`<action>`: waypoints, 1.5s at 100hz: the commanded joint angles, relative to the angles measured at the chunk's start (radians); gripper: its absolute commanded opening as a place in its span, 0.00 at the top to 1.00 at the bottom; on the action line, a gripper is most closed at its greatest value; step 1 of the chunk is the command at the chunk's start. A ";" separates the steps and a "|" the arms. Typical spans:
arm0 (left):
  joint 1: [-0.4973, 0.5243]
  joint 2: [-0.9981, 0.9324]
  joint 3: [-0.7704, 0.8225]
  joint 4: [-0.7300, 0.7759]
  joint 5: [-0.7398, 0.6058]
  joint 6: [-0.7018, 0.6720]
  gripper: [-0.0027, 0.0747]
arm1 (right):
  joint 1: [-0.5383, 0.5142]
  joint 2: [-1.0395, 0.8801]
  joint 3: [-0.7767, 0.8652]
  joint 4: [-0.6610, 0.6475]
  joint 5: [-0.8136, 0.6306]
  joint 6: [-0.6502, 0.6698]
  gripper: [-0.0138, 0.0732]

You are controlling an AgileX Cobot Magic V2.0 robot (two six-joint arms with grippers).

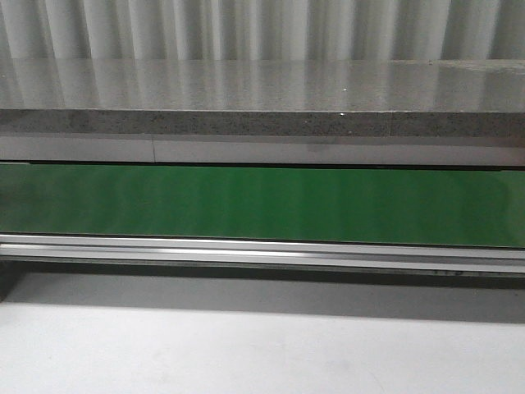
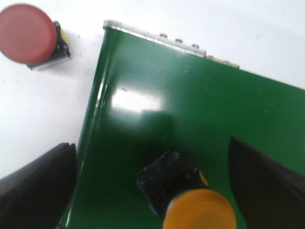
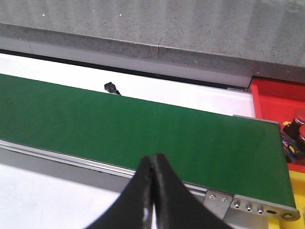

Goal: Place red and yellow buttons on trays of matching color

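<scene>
- Yellow button (image 2: 198, 210) sits on the green belt (image 2: 190, 119) in the left wrist view, right between the two dark fingers (image 2: 38, 186) of the left end effector (image 2: 157, 186) — the fingers stand wide apart and do not touch it, so they hold nothing.
- Red button (image 2: 25, 32) shows only in that same view; it rests on the white table (image 2: 38, 105), just off the belt's end and well apart from the fingers.
- Right wrist view shows something the others do not — a red tray (image 3: 276, 98) past the far end of the belt, with red buttons (image 3: 301, 117) in it at the picture's edge.
- Right end effector (image 3: 153, 191) hangs over the near rail of the belt with its fingers pressed together and nothing between them.
- Front view shows only the long green belt (image 1: 262, 205), its metal rail (image 1: 262, 250), the white table (image 1: 246, 345) and a grey ledge (image 1: 262, 98); no button or arm shows there.
</scene>
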 commanded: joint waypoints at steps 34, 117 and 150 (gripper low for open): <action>0.107 -0.017 -0.032 -0.023 -0.122 -0.115 0.17 | 0.002 0.011 -0.022 0.007 -0.070 -0.010 0.92; 0.182 0.299 -0.300 -0.020 -0.019 -0.172 0.17 | 0.002 0.011 -0.022 0.007 -0.070 -0.010 0.92; 0.178 0.324 -0.304 -0.020 -0.055 -0.172 0.58 | 0.002 0.011 -0.022 0.007 -0.070 -0.010 0.92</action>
